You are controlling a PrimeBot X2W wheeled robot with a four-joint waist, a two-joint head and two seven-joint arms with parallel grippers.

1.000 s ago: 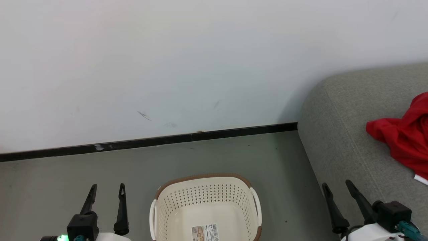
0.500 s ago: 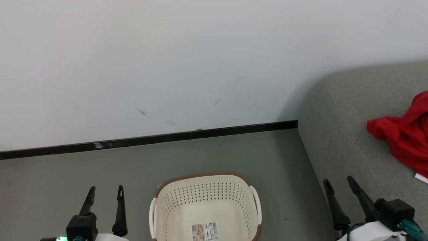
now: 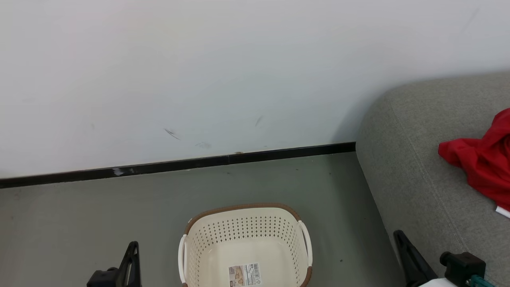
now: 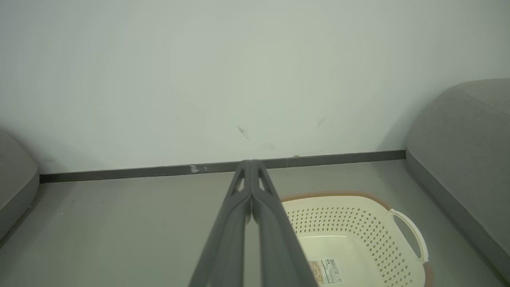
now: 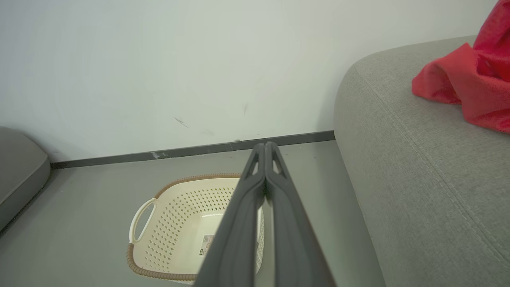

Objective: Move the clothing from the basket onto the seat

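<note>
- While both our grippers sit low at the near edge of the head view, the left gripper (image 4: 251, 165) has its fingers pressed tight together, gripping nothing.
- Our right gripper (image 5: 265, 148) is likewise clenched and empty, near the rounded side edge of the seat (image 3: 414, 179).
- The basket (image 3: 243, 207) stands on the floor (image 3: 79, 223) between our arms, a label sticker (image 3: 244, 275) on its bottom; its rim is apart from the seat.
- The clothing (image 3: 480, 167) lies in a red heap on the seat, cut off by the head view's right border.
- Open floor runs from the basket's rim to the black baseboard (image 3: 179, 166) under the wall (image 3: 239, 59).
- We note a second grey cushion (image 4: 16, 183) well off to our left.
</note>
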